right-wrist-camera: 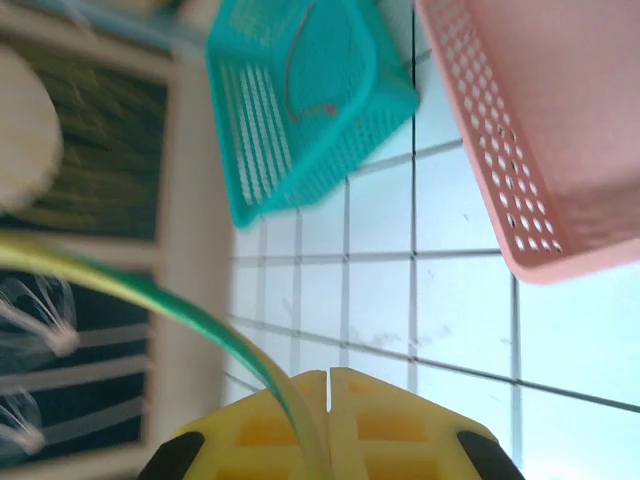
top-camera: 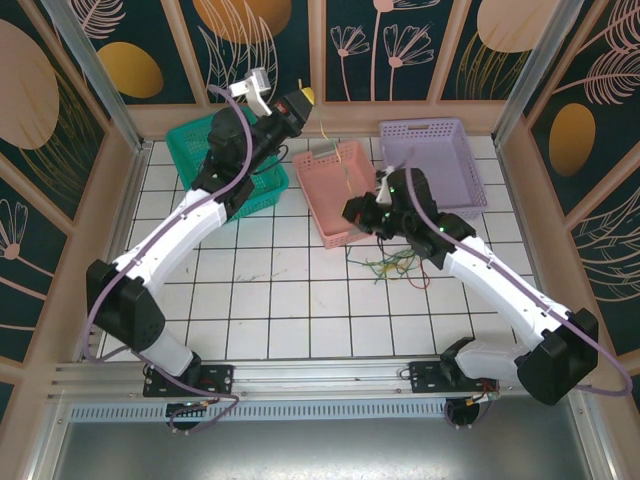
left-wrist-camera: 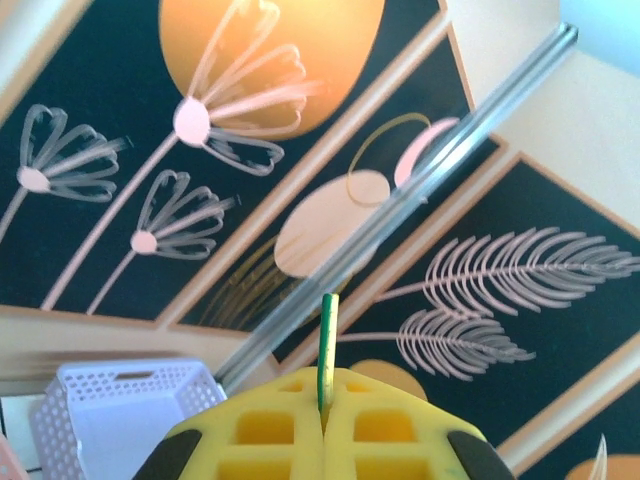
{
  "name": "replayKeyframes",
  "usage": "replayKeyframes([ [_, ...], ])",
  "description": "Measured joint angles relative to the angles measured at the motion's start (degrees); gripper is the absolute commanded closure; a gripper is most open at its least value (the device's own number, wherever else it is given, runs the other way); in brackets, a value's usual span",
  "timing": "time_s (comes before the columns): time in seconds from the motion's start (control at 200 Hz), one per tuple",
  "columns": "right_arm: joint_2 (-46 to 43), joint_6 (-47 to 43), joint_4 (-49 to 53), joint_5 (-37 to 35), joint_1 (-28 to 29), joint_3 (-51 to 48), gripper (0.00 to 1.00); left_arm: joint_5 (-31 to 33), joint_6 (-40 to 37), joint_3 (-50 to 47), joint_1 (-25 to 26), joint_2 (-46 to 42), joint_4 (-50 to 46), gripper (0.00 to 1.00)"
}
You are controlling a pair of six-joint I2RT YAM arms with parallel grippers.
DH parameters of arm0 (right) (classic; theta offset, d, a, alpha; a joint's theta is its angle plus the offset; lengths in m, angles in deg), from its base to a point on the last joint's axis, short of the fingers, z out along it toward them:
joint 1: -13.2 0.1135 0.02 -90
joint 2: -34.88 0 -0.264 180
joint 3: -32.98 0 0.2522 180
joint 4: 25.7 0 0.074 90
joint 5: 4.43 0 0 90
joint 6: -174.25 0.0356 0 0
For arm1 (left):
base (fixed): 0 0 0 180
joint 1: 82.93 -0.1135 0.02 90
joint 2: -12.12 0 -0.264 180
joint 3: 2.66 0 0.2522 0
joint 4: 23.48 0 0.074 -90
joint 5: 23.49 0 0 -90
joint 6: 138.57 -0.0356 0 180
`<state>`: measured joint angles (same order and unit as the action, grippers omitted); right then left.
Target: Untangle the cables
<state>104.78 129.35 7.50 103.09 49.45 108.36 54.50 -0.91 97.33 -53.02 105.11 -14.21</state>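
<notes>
I read the left gripper (left-wrist-camera: 322, 428) as pressed shut, pinching a green-yellow cable end (left-wrist-camera: 326, 345), raised high; that strand runs over the pink basket (top-camera: 312, 198) to the right gripper. The right gripper (right-wrist-camera: 328, 385) clamps a green-yellow cable (right-wrist-camera: 215, 325). Other cables (top-camera: 393, 265) lie bunched on the counter (top-camera: 270, 300) near the basket.

Teal basket (top-camera: 185, 150), pink basket (top-camera: 312, 195), lilac basket (top-camera: 440, 127) across far side, cables (top-camera: 395, 265) mid-right, open tiles (top-camera: 270, 300) near-left
</notes>
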Motion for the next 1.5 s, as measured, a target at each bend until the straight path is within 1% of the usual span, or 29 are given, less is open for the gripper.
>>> replayKeyframes([
  [0.14,0.0,-11.2,6.0,-1.8,2.7,0.0,1.00,-5.8,-1.6,4.2,0.0,5.4,-2.3,1.00],
  [0.31,0.4,-19.3,11.4,-5.7,4.3,0.0,1.00,-11.0,-3.9,6.2,0.0,8.6,-4.4,1.00],
  [0.535,0.3,-23.8,14.8,-9.0,6.8,0.0,1.00,-16.1,-8.4,6.3,0.0,8.9,-5.4,1.00],
  [0.671,-2.4,-24.4,15.9,-9.5,6.7,0.0,1.00,-16.8,-9.1,6.0,0.0,8.6,-5.2,1.00],
  [0.806,-3.9,-25.8,17.7,-8.8,6.7,1.2,1.00,-15.7,-9.0,2.7,-0.3,6.2,-3.9,1.00],
  [0.831,-3.8,-26.0,17.9,-8.6,6.7,1.4,0.96,-15.3,-8.9,2.2,-0.4,5.6,-3.8,1.00],
  [0.976,-3.8,-27.1,19.6,-7.6,6.2,2.4,0.61,-13.9,-7.4,2.0,-0.6,3.8,-3.1,1.00],
  [1.061,-4.3,-28.1,20.7,-7.0,5.2,3.6,0.50,-13.3,-5.9,2.0,-1.0,3.1,-2.6,1.00],
  [1.141,-5.8,-27.9,21.3,-7.8,3.4,5.7,0.43,-13.0,-5.2,2.0,-1.2,2.7,-2.7,1.00],
  [1.211,-8.2,-27.6,20.8,-9.5,1.7,7.5,0.40,-12.7,-4.9,2.0,-1.2,2.4,-3.2,1.00],
  [1.361,-13.6,-26.4,18.6,-13.1,-3.0,10.9,0.40,-12.4,-4.9,2.0,-1.2,1.8,-5.1,1.00],
  [1.501,-14.8,-25.2,15.1,-15.1,-4.8,13.1,0.40,-11.9,-4.9,2.0,-1.2,1.8,-6.7,1.00],
])
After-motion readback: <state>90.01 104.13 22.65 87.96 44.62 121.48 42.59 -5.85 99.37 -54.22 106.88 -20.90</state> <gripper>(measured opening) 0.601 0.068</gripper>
